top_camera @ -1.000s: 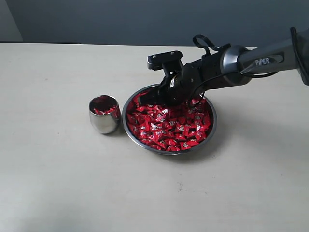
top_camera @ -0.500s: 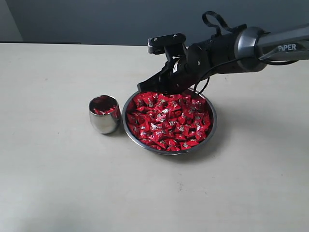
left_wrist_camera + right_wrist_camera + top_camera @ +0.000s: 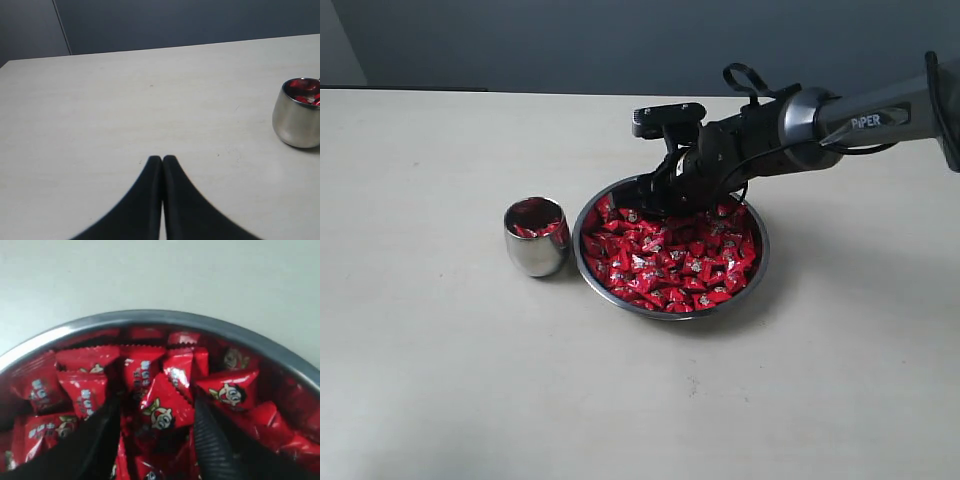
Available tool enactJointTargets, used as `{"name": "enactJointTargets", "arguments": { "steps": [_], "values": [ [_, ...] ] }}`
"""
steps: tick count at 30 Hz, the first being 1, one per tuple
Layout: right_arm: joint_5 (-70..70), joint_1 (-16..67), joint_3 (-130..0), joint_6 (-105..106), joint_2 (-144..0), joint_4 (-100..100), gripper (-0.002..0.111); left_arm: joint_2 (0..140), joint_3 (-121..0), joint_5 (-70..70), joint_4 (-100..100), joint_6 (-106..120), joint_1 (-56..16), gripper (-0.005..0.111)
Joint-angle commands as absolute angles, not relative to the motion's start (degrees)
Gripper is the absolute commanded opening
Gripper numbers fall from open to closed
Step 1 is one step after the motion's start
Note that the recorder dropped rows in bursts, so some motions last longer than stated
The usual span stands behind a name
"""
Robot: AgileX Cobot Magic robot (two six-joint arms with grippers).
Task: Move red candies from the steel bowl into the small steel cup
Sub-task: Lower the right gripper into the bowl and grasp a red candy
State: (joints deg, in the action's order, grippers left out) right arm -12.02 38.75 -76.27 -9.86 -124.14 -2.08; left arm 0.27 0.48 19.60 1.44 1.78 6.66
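Beige tabletop under the steel bowl meets a grey-blue wall.

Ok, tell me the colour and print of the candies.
The candies are shiny red with a small cartoon face, clearest in the right wrist view.

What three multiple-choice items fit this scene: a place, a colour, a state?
1. Where is the small steel cup relative to the steel bowl? A. inside it B. beside it, on the table C. under it
2. What colour are the candies? A. red B. blue C. green
3. How are the jaws of the right gripper? A. shut B. out of view C. open
Key: B: it stands on the table; A: red wrappers fill the bowl; C: the fingers are apart.
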Motion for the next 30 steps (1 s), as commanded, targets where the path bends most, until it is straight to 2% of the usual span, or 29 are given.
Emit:
{"name": "enactJointTargets", "arguments": {
  "steps": [1,5,22,23,25,26,28,30],
  "values": [
    [-11.4,38.0,-77.5,-11.1,-125.3,-2.1,0.035,0.0,0.0,19.3,1.6,1.7,6.2,0.0],
    [-11.7,38.0,-77.5,-11.1,-125.1,-2.1,-0.001,0.0,0.0,19.3,1.6,1.7,6.2,0.0],
    [-19.9,38.7,-77.5,-10.7,-115.5,0.7,0.0,0.0,0.0,19.3,1.6,1.7,6.2,0.0],
    [-20.0,38.7,-77.5,-10.7,-115.7,0.7,0.001,0.0,0.0,19.3,1.6,1.7,6.2,0.0],
    [-20.4,38.7,-77.5,-10.7,-117.3,0.9,0.015,0.0,0.0,19.3,1.6,1.7,6.2,0.0],
    [-19.6,38.7,-77.5,-10.7,-118.6,0.9,0.033,0.0,0.0,19.3,1.6,1.7,6.2,0.0],
    [-17.3,38.7,-77.5,-10.7,-120.5,0.6,0.05,0.0,0.0,19.3,1.6,1.7,6.2,0.0],
    [-15.3,38.6,-77.5,-10.7,-122.3,-0.3,0.047,0.0,0.0,19.3,1.6,1.7,6.2,0.0]
  ]
}}
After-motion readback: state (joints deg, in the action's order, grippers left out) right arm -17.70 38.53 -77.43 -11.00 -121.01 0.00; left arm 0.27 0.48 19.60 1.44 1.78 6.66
